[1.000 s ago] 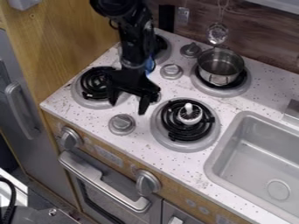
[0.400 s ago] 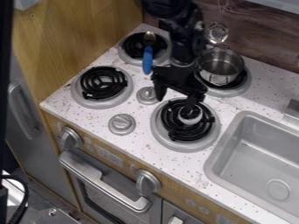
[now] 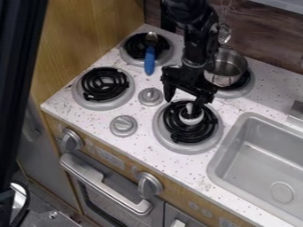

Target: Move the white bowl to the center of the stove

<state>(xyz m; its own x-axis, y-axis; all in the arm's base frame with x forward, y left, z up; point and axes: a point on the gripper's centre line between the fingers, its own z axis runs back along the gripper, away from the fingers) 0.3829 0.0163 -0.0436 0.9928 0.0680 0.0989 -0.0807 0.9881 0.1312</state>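
Status: bowl placement incomplete. White bowl (image 3: 190, 120) rests on the burner (image 3: 193, 135) at the stove's four o'clock. My pincer (image 3: 183, 107) is open, one finger near the bowl's one o'clock edge. Remaining, as I judge: grasp, lift, transfer toward ten o'clock, release.

Gripper (image 3: 183, 104) black, bowl (image 3: 190, 123) white, both near center frame. Countertop (image 3: 148, 144) white, dark speckles. Burner coils (image 3: 89, 80) black. Spoon handle (image 3: 149, 62) blue, upper center. Pot (image 3: 223, 80) silver, upper right. Sink (image 3: 260, 164) grey, lower right. Side panel (image 3: 89, 44) tan woodgrain, upper left.
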